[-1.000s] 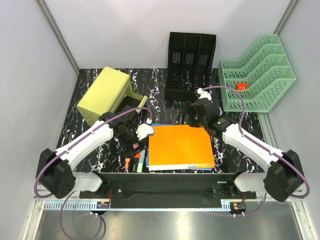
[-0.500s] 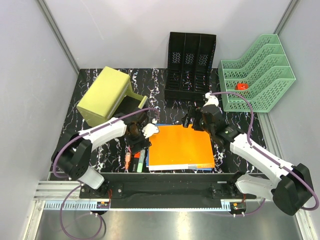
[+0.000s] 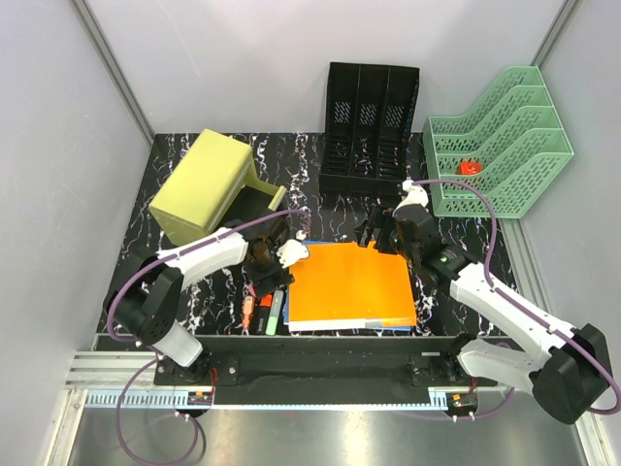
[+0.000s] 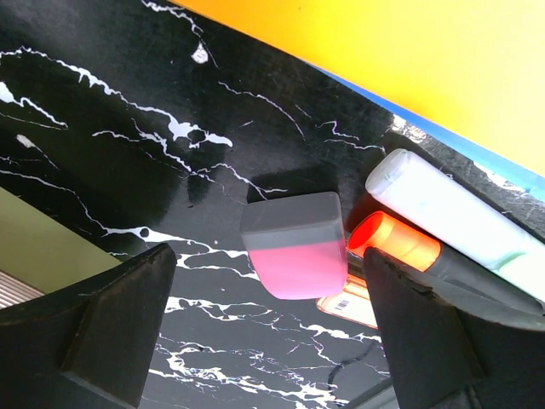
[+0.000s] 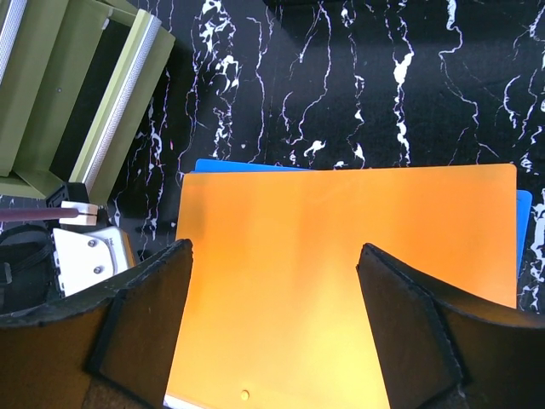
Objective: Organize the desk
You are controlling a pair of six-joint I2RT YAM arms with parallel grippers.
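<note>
The desk (image 4: 119, 94) is seen below both grippers, black with white veins, and everything else is borne by it.

The left gripper (image 4: 268, 251) is held spread wide – nothing is grasped. Between its fingers (image 4: 111, 332) a pink-and-grey eraser (image 4: 294, 247) is seen lying on the desk, touched by neither finger. Just beside the eraser, toward the right finger, an orange marker (image 4: 400, 243) is laid against a pale green marker (image 4: 451, 213). Beyond the markers the edge of a blue folder (image 4: 515, 177) is shown, and an orange folder (image 4: 409, 51) is stacked on it. An olive box (image 4: 34, 251) is glimpsed past the left finger.

The right gripper (image 5: 274, 249) is likewise spread and empty – the orange folder is framed between its fingers (image 5: 136, 328), lying below them. Bare desk is seen ahead of the fingertips.
</note>
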